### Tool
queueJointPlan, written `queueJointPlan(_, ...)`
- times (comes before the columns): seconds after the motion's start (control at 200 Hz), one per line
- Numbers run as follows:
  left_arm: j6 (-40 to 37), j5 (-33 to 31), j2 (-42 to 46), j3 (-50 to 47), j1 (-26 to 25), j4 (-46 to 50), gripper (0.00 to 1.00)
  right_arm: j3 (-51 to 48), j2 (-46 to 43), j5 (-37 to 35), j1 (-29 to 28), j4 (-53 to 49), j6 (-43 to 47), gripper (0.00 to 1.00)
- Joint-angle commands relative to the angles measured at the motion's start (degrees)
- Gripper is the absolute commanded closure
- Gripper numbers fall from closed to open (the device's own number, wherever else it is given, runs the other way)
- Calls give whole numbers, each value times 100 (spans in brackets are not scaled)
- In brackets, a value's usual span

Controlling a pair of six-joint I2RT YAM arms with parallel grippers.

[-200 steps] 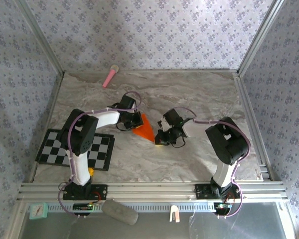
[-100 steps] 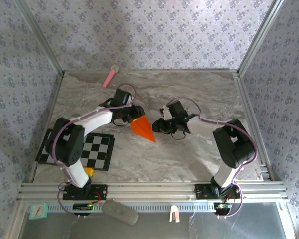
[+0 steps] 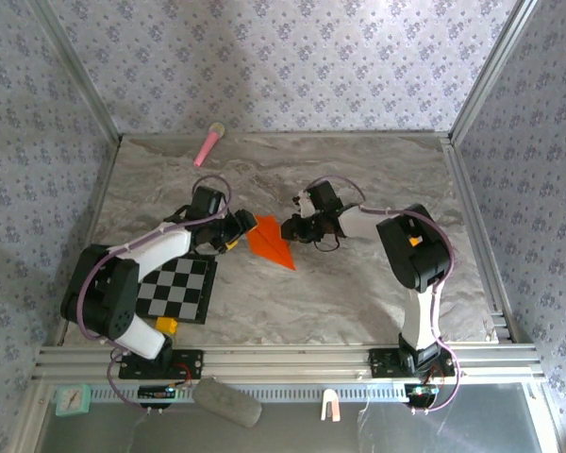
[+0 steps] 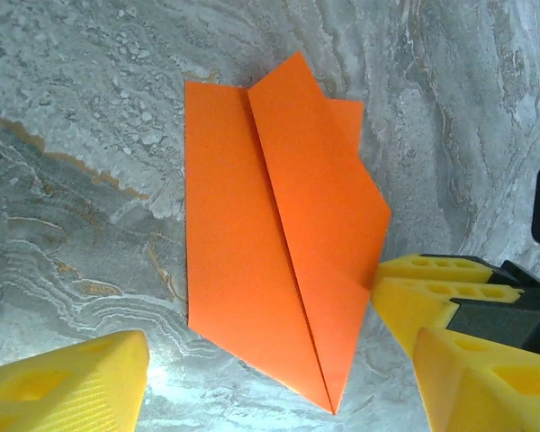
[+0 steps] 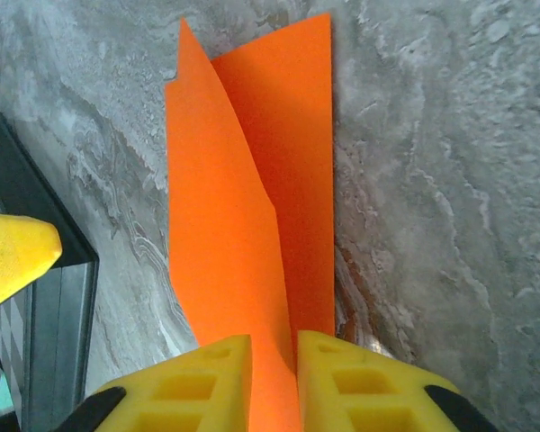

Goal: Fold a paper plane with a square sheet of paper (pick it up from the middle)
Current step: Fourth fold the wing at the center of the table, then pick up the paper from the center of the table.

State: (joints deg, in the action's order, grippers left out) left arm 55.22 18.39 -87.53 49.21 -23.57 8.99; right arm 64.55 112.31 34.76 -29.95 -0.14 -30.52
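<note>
Both arms had moved within the last second. The left claw (image 4: 281, 346) had drawn back to the left of the paper plane (image 4: 279, 261) and spread wide, holding nothing. The right claw (image 5: 273, 340) had come in to the plane's right edge and was closing on it, orange paper between its yellow fingers but not yet pinched.

Counter (image 3: 358, 302): grey, veined, stone-look surface, smooth and hard.

Checkered mat (image 3: 179, 288): flat black-and-white rectangle at the near left, beside the plane but not touching it.

Paper plane: thin, bright orange sheet folded into a narrow dart with a centre crease. It lay near the middle of the counter between the two claws, point toward the near edge, and one flap stood slightly raised beside the right claw. It was judged very light, limp in its single layers and stiffer where the folds stack. It would likely slide on the smooth counter and crease or tear under a hard squeeze. The best hold, by this reading, was a gentle pinch along the centre crease near mid-length, where the layers are thickest. An edge grip would probably let it droop or twist.

Pink stick (image 3: 208, 143): small, rounded, pale-tipped, at the far left, well apart.
</note>
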Motion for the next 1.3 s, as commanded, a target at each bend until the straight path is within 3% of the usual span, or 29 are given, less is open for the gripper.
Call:
queueJointPlan(0.0,30,65,253,-43,20,-188,21,185,129,302,0,146,167,81)
queueJointPlan(0.14,-3,132,262,-39,29,-196,19,239,184,346,8,118,227,83)
queueJointPlan(0.285,-20,208,323,-43,32,-286,16,260,182,391,16,115,301,95)
queueJointPlan(0.41,-11,312,438,-112,34,-428,14,144,-22,424,34,304,264,99)
queueJointPlan(0.87,101,1442,941,-388,-245,-2222,8,-957,-1690,926,279,2369,-1358,100)
queueJointPlan(1.294,516,1836,862,-439,-469,-3626,13,-1217,-2094,1342,448,3715,-2691,100)
